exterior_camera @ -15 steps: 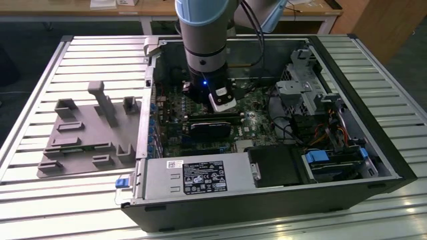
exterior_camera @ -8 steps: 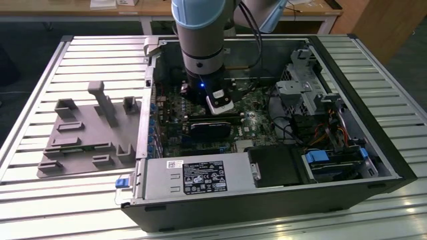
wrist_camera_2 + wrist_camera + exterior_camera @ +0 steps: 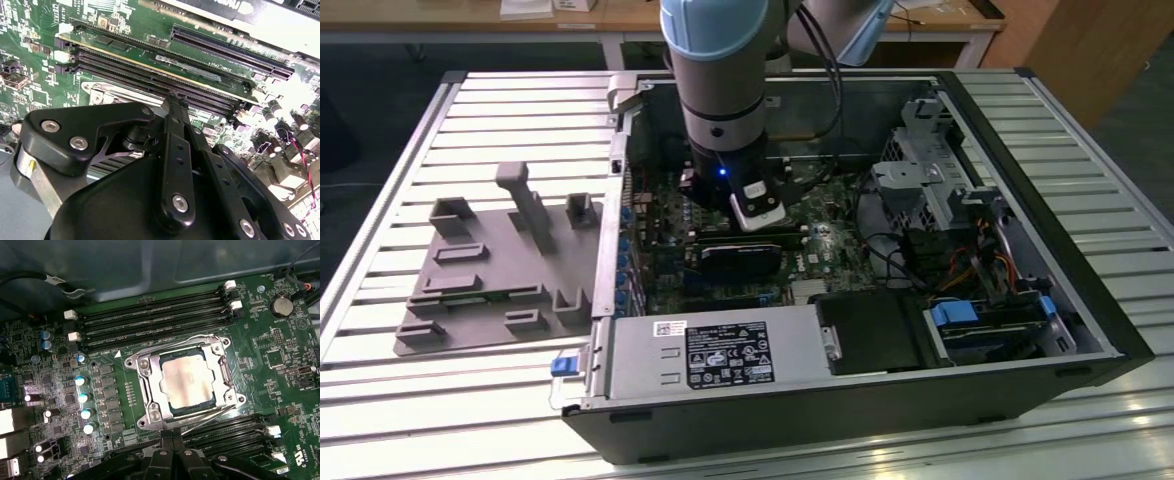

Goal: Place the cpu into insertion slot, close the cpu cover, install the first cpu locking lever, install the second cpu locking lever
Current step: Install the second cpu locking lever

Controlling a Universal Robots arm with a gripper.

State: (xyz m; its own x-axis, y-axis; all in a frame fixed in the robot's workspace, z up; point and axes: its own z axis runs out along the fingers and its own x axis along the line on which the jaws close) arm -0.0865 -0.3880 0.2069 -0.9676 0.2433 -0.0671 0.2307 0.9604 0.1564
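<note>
Arm (image 3: 720, 90) vert., gripper (image 3: 173, 439) just beside cpu cover (image 3: 150, 386).

The arm (image 3: 720, 70) stood nearly upright, its wrist (image 3: 720, 165) pointing straight down. In the first wrist view the gripper (image 3: 172, 439) had its black fingers (image 3: 166, 445) pressed together, tips meeting.

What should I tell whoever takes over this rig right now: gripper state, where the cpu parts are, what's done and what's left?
Gripper: shut, holding nothing, low over the board at the socket's edge, next to a thin locking lever.
Cpu: seated in the insertion slot.
Cpu cover: lying down over the cpu.
Done: cpu placed, cover closed.
Left: both levers. The one by the gripper lies slanted and looks unlatched; I cannot tell the state of the other.
</note>
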